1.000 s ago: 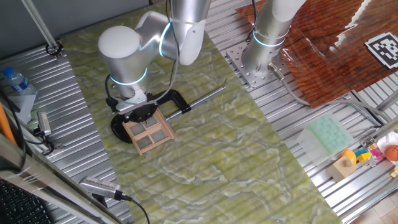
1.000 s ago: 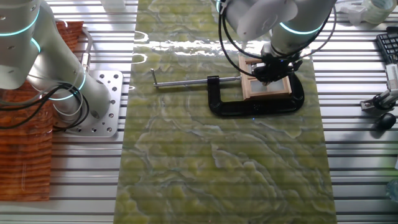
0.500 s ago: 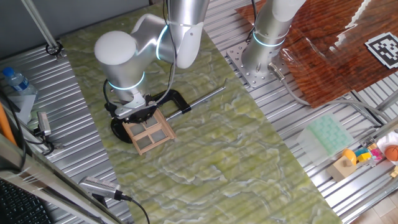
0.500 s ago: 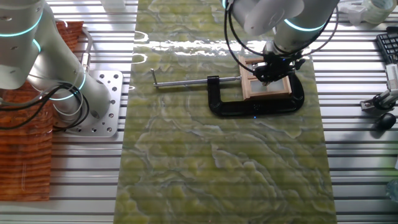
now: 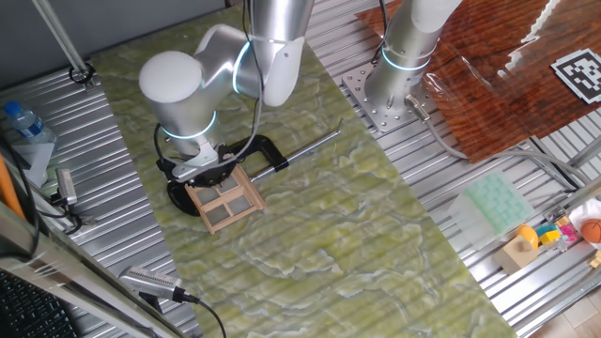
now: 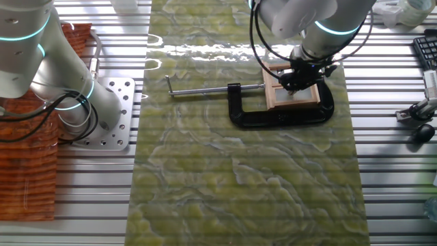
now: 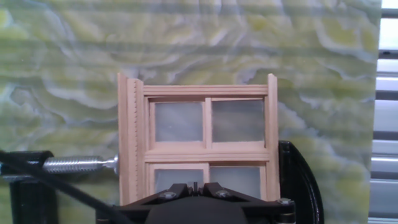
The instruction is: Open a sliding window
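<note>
The sliding window (image 7: 205, 140) is a small tan wooden frame with a cross divider and four greyish panes, lying flat on the green marbled mat. It also shows in one fixed view (image 5: 225, 202) and in the other fixed view (image 6: 293, 92). My gripper (image 7: 194, 185) is right over the window's near edge, fingers pressed together with only a thin slit between them. It shows at the window's far edge in one fixed view (image 5: 208, 172) and on top of the window in the other (image 6: 298, 78). I cannot see what the fingertips touch.
A black C-clamp (image 6: 280, 117) holds the window from both sides; its steel screw rod (image 7: 81, 163) meets the frame's left side and its black arm (image 7: 300, 183) the right. A second robot base (image 5: 390, 89) stands at the back. Tools (image 5: 150, 280) lie on the metal table.
The arm's elbow has shifted slightly left in one fixed view and the gripper has stayed in place at the window. The window frame and clamp have not visibly moved.
</note>
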You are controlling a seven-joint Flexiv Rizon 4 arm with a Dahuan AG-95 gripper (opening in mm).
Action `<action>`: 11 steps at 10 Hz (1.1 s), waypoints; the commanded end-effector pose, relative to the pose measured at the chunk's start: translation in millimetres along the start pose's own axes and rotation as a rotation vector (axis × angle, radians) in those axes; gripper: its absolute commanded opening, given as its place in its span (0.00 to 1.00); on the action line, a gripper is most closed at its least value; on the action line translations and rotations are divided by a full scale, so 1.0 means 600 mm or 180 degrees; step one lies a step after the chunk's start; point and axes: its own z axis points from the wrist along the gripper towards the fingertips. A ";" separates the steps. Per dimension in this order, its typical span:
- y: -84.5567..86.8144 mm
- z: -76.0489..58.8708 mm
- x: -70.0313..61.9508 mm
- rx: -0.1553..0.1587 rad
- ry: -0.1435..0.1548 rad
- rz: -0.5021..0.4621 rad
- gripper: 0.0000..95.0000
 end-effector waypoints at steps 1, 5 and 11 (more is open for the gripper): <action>0.000 -0.002 -0.002 -0.0099 -0.0021 0.0010 0.00; 0.000 -0.002 -0.002 -0.0124 -0.0010 0.0024 0.00; -0.001 -0.002 -0.001 -0.0173 -0.0021 0.0092 0.00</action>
